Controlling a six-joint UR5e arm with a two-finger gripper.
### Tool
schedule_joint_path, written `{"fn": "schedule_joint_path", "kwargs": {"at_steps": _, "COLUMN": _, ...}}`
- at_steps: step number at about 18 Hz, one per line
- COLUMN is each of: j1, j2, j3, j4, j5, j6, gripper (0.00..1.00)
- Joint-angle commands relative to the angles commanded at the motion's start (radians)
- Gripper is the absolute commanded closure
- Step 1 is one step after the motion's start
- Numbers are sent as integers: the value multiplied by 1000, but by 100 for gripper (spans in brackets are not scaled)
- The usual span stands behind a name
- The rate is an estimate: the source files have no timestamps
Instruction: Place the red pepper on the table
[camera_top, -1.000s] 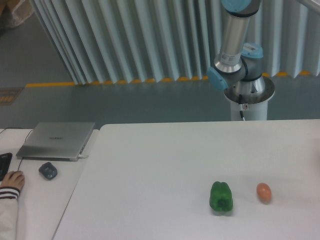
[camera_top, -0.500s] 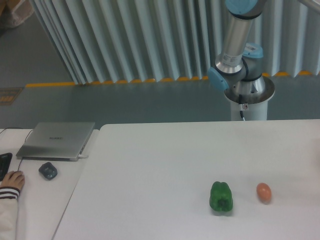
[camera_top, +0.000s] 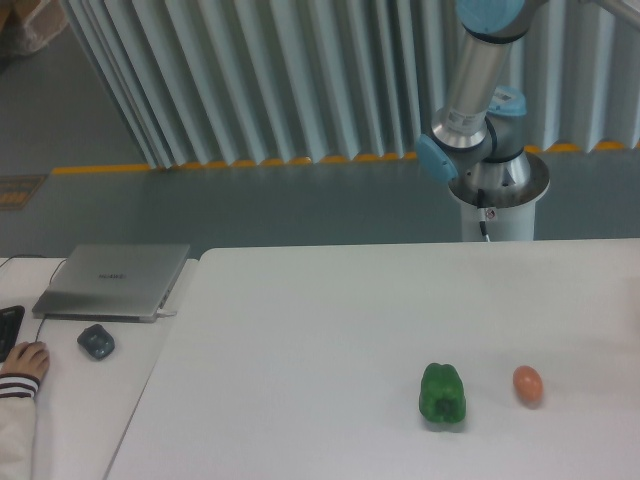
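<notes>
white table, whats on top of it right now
On the table sit a green bell pepper and, apart to its right, a small orange-brown egg. No red pepper shows; the gripper is out of frame.

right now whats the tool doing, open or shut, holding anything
Tool: not in view, so its state cannot be told; only the arm shows. On the table lie a green pepper and an egg.

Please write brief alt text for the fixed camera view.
A green pepper and a small egg lie apart on a white table; the robot arm rises behind it, no red pepper in view. A laptop sits on the left desk.
</notes>
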Motion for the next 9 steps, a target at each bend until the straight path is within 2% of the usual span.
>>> {"fn": "schedule_joint_path", "kwargs": {"at_steps": 4, "j1": 0, "j2": -26, "j3": -2, "j4": 0, "j5": -2, "j6": -2, "gripper": 0}}
{"fn": "schedule_joint_path", "kwargs": {"at_steps": 9, "j1": 0, "j2": -32, "j3": -2, "j4": 0, "j5": -2, "j6": 1, "gripper": 0}}
